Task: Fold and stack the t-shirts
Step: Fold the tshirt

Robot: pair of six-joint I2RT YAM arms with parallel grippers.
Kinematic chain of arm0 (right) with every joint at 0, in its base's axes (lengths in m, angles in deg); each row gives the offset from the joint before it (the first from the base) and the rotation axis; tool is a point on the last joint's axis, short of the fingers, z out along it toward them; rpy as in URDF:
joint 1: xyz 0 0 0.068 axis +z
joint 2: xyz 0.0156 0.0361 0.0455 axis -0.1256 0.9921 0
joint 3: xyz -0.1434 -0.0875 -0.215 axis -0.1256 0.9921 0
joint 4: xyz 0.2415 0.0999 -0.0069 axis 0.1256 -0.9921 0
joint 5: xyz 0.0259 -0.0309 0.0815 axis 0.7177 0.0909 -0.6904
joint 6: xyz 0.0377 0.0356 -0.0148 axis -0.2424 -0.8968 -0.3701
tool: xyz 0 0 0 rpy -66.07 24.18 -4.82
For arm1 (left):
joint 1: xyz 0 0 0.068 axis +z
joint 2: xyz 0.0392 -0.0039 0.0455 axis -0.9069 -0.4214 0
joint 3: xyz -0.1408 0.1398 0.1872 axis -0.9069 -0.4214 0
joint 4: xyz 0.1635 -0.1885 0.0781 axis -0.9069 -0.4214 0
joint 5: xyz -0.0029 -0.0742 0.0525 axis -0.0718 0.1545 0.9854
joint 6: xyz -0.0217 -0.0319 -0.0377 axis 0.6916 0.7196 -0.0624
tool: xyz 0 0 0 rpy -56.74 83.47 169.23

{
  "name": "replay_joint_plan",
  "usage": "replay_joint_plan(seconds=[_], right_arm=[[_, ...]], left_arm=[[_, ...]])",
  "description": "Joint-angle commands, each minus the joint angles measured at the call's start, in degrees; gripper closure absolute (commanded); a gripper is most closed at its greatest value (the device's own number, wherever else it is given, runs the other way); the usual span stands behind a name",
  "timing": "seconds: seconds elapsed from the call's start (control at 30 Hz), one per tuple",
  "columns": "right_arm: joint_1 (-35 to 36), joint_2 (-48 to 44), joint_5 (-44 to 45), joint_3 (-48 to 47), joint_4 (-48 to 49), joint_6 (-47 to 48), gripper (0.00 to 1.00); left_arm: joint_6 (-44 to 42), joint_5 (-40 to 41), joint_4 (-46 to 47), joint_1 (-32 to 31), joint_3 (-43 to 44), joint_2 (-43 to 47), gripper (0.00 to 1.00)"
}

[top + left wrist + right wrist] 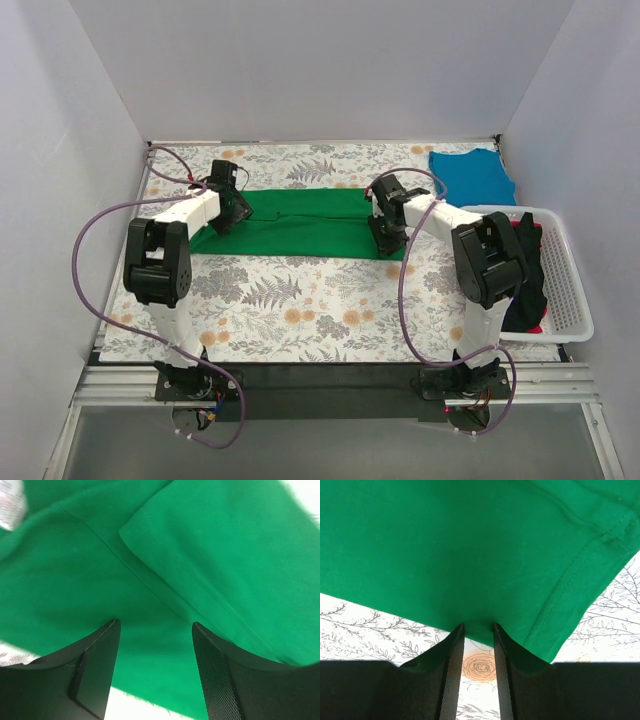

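green cloth shows between the fingers (95,670) of the left gripper (156,626), which stand wide apart with nothing clamped. they hang low over the green shirt (75,595), and a folded flap with a stitched hem crosses the view just ahead of them. a patch of the floral tablecloth shows at the upper left corner of that view.

the right gripper (478,626) has its fingers (451,670) drawn close, only a thin slit between them. their tips meet the shirt's near edge and seem to nip it, though the pinch itself is hard to make out. a printed orange flower shows through the slit.

from above, the green shirt (300,222) lies as a long flat band across the middle of the floral table (300,305). the left gripper (233,203) sits at its left end and the right gripper (386,236) at its right end, near the front corner.

a blue shirt (470,178) lies flat at the far right corner, apart from the green one. in front of it stands a white basket (572,300) with a black shirt (527,275) draped over its near wall and a bit of red cloth (536,328) under that.
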Motion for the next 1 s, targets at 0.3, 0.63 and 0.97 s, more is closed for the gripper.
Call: replay_joint_plan(seconds=[0.3, 0.63, 0.97], right_arm=[[17.76, -7.66, -12.21, 14.58, -7.24, -1.47, 0.68], [33.25, 1.81, -24.98, -0.50, -10.23, 2.04, 0.67], [36.95, 11.58, -29.20, -15.29, -10.24, 2.14, 0.65]], left_arm=[[-6.06, -2.60, -0.66, -0.40, 15.53, -18.39, 0.44], [-14.76, -6.28, 0.13, -6.38, 39.35, -35.87, 0.43], [-21.09, -9.54, 6.98, -13.24, 45.96, -41.60, 0.42]])
